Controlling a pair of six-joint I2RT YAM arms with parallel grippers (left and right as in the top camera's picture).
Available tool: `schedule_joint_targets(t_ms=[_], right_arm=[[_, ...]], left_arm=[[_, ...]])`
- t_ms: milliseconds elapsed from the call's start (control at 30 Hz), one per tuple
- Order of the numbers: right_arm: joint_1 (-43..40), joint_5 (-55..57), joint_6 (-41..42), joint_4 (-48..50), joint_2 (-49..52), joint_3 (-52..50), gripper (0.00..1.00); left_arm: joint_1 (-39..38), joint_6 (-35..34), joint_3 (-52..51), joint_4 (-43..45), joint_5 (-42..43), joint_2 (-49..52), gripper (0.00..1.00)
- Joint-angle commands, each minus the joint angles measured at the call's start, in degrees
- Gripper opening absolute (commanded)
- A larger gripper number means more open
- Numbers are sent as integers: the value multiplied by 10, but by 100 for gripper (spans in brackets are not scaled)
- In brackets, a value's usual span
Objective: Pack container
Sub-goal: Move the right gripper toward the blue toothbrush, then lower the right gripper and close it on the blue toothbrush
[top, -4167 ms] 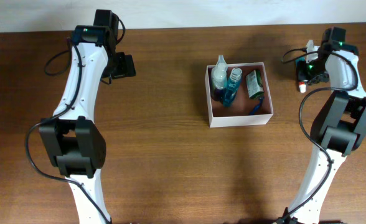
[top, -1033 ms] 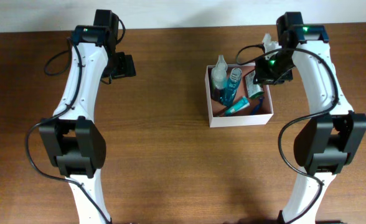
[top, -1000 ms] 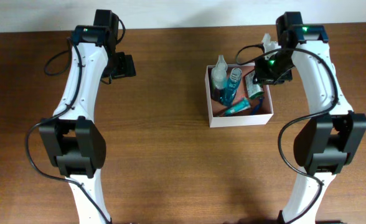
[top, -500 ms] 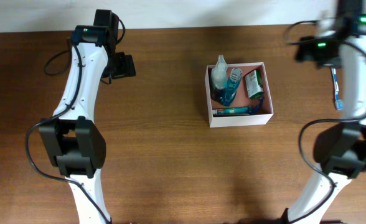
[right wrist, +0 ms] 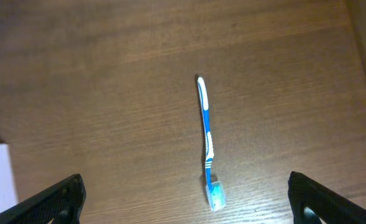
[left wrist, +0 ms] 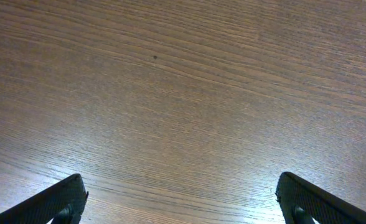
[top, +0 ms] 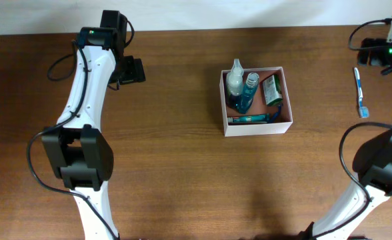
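Since one second ago my right gripper (right wrist: 186,186) has left its place over the container (top: 257,128) and swung out to the far right corner of the counter (top: 183,167). The teal tube (top: 249,120), which then lay slanted beneath that gripper, now rests flat along the near wall inside the box. The container itself has not shifted; it sits right of centre, holding also a clear bottle (top: 235,79), a blue bottle (top: 248,95) and a green packet (top: 271,90).

In the right wrist view the jaws stand wide apart with nothing between them, directly above a blue toothbrush (right wrist: 206,140) that lies on bare wood, well apart from the container.

My left gripper (left wrist: 180,186) is likewise spread and empty over bare wood at the far left.

I judge the tube placed and the toothbrush to be the next item. It lies flat and thin, so I expect to need a low descent with the jaws set across the handle. The risk is pinching wood or skidding the brush aside.
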Motion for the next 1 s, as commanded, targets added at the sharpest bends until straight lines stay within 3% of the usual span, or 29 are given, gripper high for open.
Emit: schedule_joint_targets(t_ms=[0, 300, 733, 967], right_arm=[[-7, -1, -38, 5, 55, -10, 99], [-12, 35, -92, 33, 135, -10, 99], [-47, -4, -93, 33, 195, -10, 100], [-46, -4, -93, 51, 206, -10, 95]], left_arm=[[2, -5, -2, 1, 0, -6, 99], [2, -5, -2, 1, 0, -6, 99], [2, -6, -2, 1, 0, -6, 99], [2, -5, -2, 1, 0, -6, 100]])
